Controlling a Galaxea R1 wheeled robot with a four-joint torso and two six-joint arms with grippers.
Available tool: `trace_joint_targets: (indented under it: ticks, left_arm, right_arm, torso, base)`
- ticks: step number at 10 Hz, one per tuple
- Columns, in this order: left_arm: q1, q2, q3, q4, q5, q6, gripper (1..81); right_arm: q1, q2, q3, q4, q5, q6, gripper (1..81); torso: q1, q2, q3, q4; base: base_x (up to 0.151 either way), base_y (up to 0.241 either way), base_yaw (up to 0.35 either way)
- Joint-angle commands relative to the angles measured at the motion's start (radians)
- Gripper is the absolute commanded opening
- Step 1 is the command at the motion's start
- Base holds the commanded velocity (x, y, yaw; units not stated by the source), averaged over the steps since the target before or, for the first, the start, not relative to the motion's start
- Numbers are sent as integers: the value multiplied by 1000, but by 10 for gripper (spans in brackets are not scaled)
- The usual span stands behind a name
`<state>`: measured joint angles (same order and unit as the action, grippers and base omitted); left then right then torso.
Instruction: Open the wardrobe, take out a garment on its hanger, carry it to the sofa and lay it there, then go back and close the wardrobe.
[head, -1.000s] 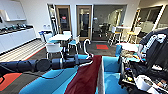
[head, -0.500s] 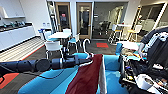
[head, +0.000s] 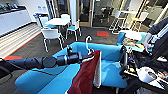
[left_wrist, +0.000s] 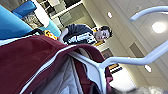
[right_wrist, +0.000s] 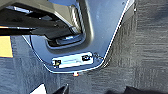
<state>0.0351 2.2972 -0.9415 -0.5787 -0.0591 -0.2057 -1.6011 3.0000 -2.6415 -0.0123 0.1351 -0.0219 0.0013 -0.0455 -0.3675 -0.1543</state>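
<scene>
The left claw (head: 88, 56) reaches out over the blue sofa (head: 110, 67), clenched on the white hanger (head: 87, 45) just under its hook, and the hook curls up above the claw. The maroon garment (head: 83, 77) hangs straight down from the claw, its white lining showing along the near edge, draping in front of the sofa's seat and not lying on it. From the left wrist, the hanger (left_wrist: 117, 61) runs into the garment's (left_wrist: 27, 60) collar. Beyond the sofa stand white chairs (head: 51, 35) round a white worktop (head: 58, 21). A person (head: 156, 32) stands off to the right beside the sofa. The right wrist looks down on grey carpet (right_wrist: 150, 50) and part of the robot's base (right_wrist: 100, 30); the right claw is released.
</scene>
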Motion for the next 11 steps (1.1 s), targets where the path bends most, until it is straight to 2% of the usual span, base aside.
trace_joint_targets:
  ticks: [1,4,7,9,10,11]
  left_arm:
    - [-217,36,-39,30,-59,-20,10]
    - [-296,109,-143,30,-68,-79,10]
    - [-324,226,-306,26,-56,-87,10]
    - [-330,274,-362,26,-54,-87,10]
    - [-338,295,-387,23,-57,-87,10]
    - [-355,327,-422,20,-57,-98,10]
  right_arm:
    - [-3,-5,5,-11,-66,-3,811]
    - [8,-4,6,-9,-71,-3,811]
    - [12,0,6,-5,-72,-1,811]
    - [14,1,8,-6,-72,-1,811]
    - [16,3,8,-8,-72,-1,811]
    - [20,6,8,-9,-74,-1,811]
  torso:
    - [0,0,3,0]
    - [1,1,-26,0]
    - [1,1,-26,0]
    - [1,1,-26,0]
    - [1,1,-119,0]
    - [1,1,-124,0]
  base:
    - [0,0,0]
    - [0,0,0]
    - [0,0,0]
    - [0,0,0]
    - [0,0,0]
    - [0,0,0]
